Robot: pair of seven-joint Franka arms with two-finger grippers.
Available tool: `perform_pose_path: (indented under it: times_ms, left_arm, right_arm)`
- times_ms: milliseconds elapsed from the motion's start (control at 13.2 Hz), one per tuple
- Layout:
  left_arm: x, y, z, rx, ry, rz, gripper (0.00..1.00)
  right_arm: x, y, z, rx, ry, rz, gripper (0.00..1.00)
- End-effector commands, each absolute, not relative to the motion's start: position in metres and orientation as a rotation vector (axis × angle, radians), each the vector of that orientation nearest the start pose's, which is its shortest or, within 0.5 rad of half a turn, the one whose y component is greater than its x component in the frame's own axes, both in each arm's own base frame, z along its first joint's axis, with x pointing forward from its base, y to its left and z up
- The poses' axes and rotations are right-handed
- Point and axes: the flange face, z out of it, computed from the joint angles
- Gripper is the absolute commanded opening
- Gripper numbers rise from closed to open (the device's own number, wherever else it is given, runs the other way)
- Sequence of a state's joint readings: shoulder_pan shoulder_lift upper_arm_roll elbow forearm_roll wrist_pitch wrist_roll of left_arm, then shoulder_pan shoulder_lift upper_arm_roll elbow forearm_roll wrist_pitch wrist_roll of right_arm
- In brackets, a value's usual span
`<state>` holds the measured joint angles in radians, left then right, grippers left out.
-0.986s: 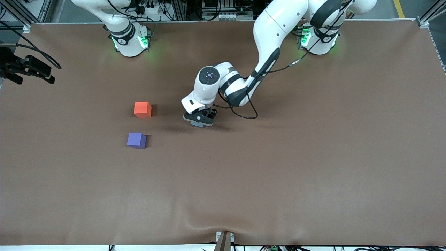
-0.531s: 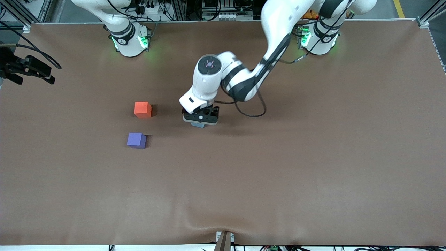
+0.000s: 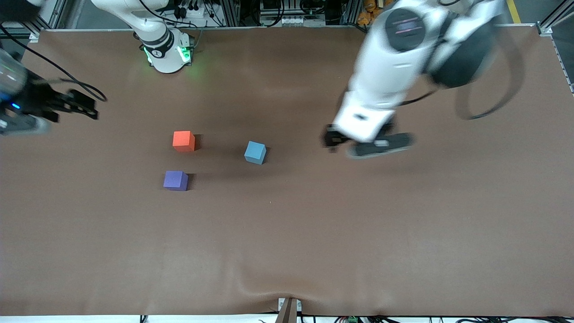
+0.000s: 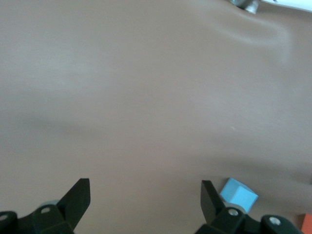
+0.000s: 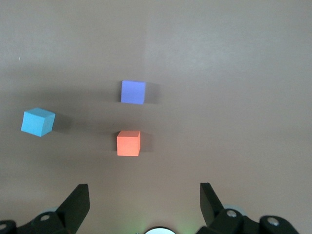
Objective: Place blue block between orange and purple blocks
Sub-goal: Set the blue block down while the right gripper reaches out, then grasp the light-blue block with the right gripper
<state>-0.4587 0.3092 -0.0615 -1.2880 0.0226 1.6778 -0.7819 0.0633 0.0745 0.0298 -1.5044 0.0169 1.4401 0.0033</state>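
The blue block (image 3: 255, 152) sits free on the brown table, beside the orange block (image 3: 184, 141) toward the left arm's end. The purple block (image 3: 175, 180) lies nearer the front camera than the orange one, with a gap between them. My left gripper (image 3: 361, 146) is open and empty, raised over bare table toward the left arm's end from the blue block. Its wrist view (image 4: 145, 183) shows the blue block (image 4: 239, 195) just off one finger. My right gripper (image 3: 85, 107) hangs open and empty, high over the right arm's end. Its wrist view (image 5: 144, 187) shows the orange (image 5: 128, 143), purple (image 5: 133, 91) and blue (image 5: 38, 122) blocks below.
The brown table cloth (image 3: 314, 233) has a wrinkle at its near edge. The right arm's base (image 3: 166, 54) stands at the table's back edge.
My left gripper has let go of the blue block, risen and swung toward the left arm's end. The blue block stays on the table. My right gripper has shifted slightly.
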Motion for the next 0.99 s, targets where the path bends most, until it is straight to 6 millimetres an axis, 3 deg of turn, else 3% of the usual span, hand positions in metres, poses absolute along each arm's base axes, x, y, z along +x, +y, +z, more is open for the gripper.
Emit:
perform_pose_path:
  times_ms: [0, 227, 379, 606, 682, 910]
  left_arm:
    - [0.575, -0.239, 0.606, -3.121, -0.457, -0.029, 1.0]
    - [0.572, -0.169, 0.622, -3.07, -0.458, 0.043, 1.0]
    - [0.569, -0.125, 0.626, -3.066, -0.459, 0.053, 1.0]
    - [0.563, -0.098, 0.627, -3.074, -0.386, 0.066, 1.0]
    - [0.565, -0.08, 0.628, -3.078, -0.36, 0.066, 1.0]
    - [0.559, -0.062, 0.622, -3.095, -0.258, 0.02, 1.0]
  right_arm:
    - [0.561, 0.08, 0.606, -3.123, -0.184, 0.22, 1.0]
    - [0.554, 0.122, 0.603, -3.125, -0.228, 0.228, 1.0]
    - [0.55, 0.16, 0.592, -3.151, -0.032, 0.25, 1.0]
    - [0.542, 0.225, 0.567, -3.157, 0.02, 0.293, 1.0]
    - [0.536, 0.25, 0.555, -3.156, 0.009, 0.324, 1.0]
    - [0.521, 0.312, 0.517, -3.11, 0.203, 0.318, 1.0]
